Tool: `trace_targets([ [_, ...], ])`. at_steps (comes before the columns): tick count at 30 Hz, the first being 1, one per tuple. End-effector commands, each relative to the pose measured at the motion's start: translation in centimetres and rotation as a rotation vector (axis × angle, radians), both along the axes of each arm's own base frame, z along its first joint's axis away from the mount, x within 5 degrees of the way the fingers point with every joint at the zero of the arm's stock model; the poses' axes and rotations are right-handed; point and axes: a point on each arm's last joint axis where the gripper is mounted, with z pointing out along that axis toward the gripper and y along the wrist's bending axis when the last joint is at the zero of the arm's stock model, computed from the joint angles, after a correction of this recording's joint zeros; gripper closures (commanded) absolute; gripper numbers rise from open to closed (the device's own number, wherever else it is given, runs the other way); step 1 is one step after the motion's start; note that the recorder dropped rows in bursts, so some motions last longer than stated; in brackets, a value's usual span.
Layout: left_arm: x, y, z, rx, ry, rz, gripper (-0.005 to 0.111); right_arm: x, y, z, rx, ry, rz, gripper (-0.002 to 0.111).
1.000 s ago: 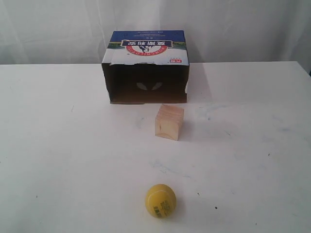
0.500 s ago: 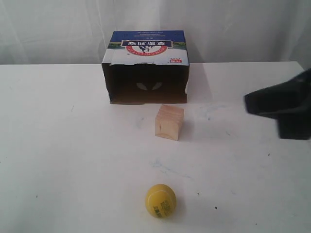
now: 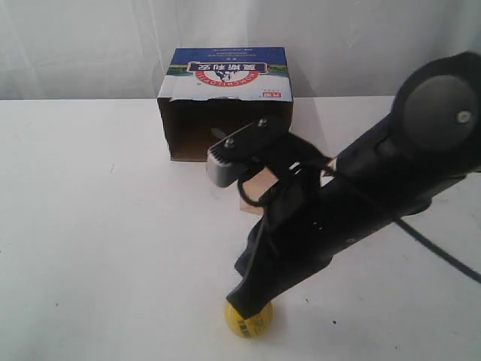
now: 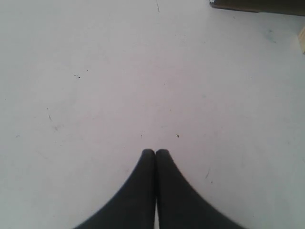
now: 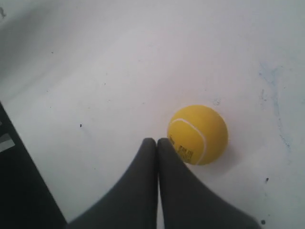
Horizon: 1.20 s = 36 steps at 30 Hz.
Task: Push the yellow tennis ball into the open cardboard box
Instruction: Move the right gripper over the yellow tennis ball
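The yellow tennis ball (image 3: 248,319) lies near the table's front edge, half covered by my right arm; in the right wrist view the ball (image 5: 198,134) shows its dark label. My right gripper (image 3: 250,299) is shut, its tips (image 5: 157,141) still well above the table with nothing between them. The open cardboard box (image 3: 225,83), brown with a blue printed top, stands at the back with its opening facing the front. My left gripper (image 4: 155,152) is shut and empty over bare table, with a corner of the box (image 4: 257,5) far off; it does not show in the exterior view.
A pale wooden cube (image 3: 255,188) sits in front of the box's opening, between box and ball, mostly hidden by my right arm. A sliver of the cube (image 4: 302,39) shows in the left wrist view. A white curtain hangs behind the white table (image 3: 90,226).
My right arm has swung in from the right edge and come down across the middle, so that its shut gripper is now in the air above the ball. The ball, cube and box have stayed put.
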Motion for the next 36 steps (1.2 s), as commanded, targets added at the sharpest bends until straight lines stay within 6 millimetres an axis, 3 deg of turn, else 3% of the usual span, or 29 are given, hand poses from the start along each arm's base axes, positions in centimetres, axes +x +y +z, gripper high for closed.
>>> trace_targets([
  [1, -0.2, 0.0, -0.4, 0.005, 0.033, -0.010, 0.107, 0.3, 1.3, -1.2, -0.015, 0.008, 0.013, 0.108],
  [15, -0.2, 0.0, -0.4, 0.005, 0.033, -0.010, 0.107, 0.9, 2.7, -4.4, -0.087, 0.057, 0.034, 0.108],
  [36, -0.2, 0.0, -0.4, 0.005, 0.033, -0.010, 0.107, 1.3, 2.2, -5.1, -0.160, 0.028, 0.029, 0.108],
])
